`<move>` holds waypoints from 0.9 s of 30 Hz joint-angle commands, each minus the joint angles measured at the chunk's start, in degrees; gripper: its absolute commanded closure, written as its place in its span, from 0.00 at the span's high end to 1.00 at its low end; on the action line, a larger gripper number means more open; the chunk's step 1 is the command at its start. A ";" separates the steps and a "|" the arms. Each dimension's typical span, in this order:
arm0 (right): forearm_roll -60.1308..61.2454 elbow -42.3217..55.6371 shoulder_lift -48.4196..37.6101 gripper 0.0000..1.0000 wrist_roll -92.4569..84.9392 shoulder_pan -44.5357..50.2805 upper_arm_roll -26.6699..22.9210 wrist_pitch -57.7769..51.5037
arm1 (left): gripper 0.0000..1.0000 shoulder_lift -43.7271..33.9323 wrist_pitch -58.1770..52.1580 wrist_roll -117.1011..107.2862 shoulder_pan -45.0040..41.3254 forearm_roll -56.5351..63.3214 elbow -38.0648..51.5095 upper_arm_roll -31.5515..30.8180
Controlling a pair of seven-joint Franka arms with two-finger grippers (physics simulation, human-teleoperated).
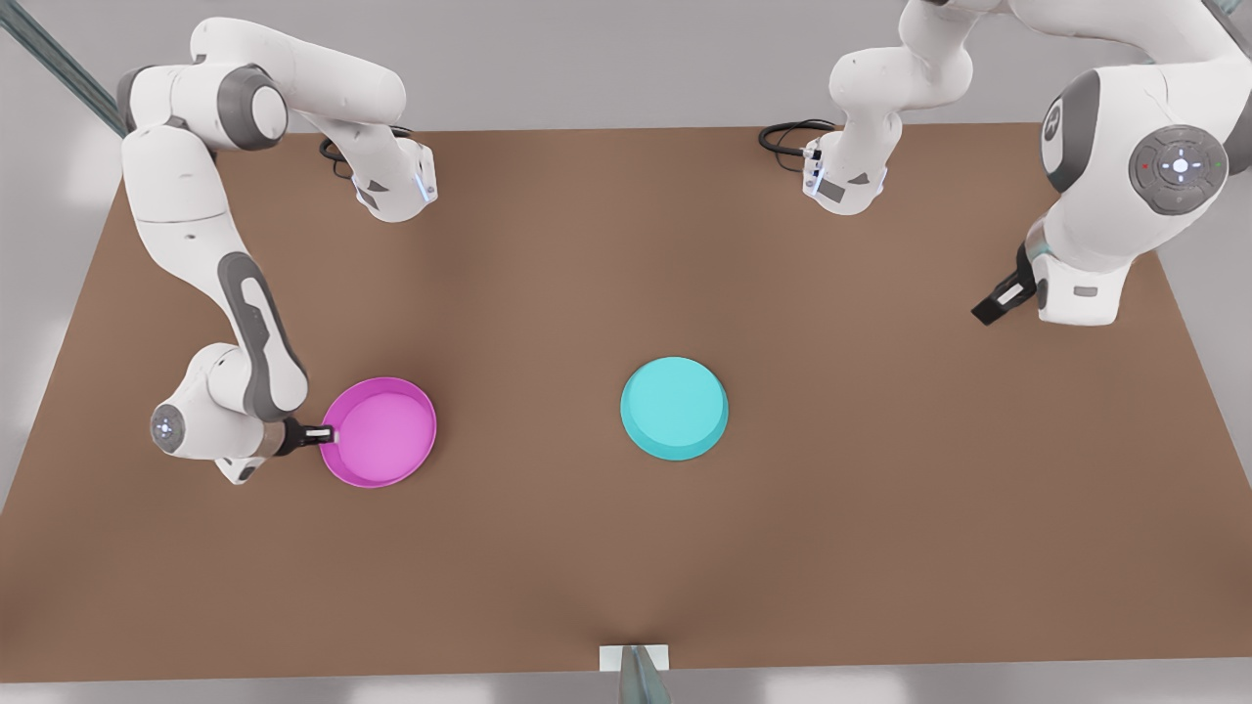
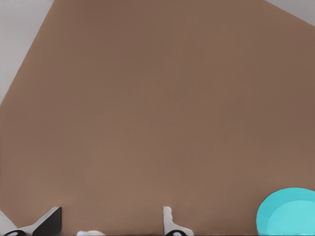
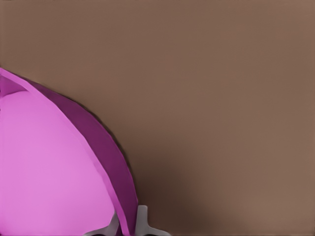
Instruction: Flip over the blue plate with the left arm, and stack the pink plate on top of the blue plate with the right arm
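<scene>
1. Brown bench (image 1: 626, 548) carries both dishes, well apart.
2. Pink plate (image 1: 380, 431) lies rim-up; right hand (image 1: 318, 434) pinches its rim.
3. Blue plate (image 1: 674, 407) lies flipped.
4. Left hand (image 1: 996, 300) waits, fingers spread.
5. Risk: a thin rim pinch may slip while lifting.

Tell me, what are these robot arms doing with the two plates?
The right pincer is clamped on the rim of the pink plate, which sits right way up at the front view's left. The blue plate lies upside down in the middle of the brown table, with nothing on it yet. The left pincer waits open, off at the front view's right.
</scene>
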 commanded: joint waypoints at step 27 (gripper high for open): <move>6.70 23.86 8.78 0.21 43.11 31.73 10.63 4.81 | 1.00 -0.69 5.12 44.76 0.70 -1.79 -1.60 -0.05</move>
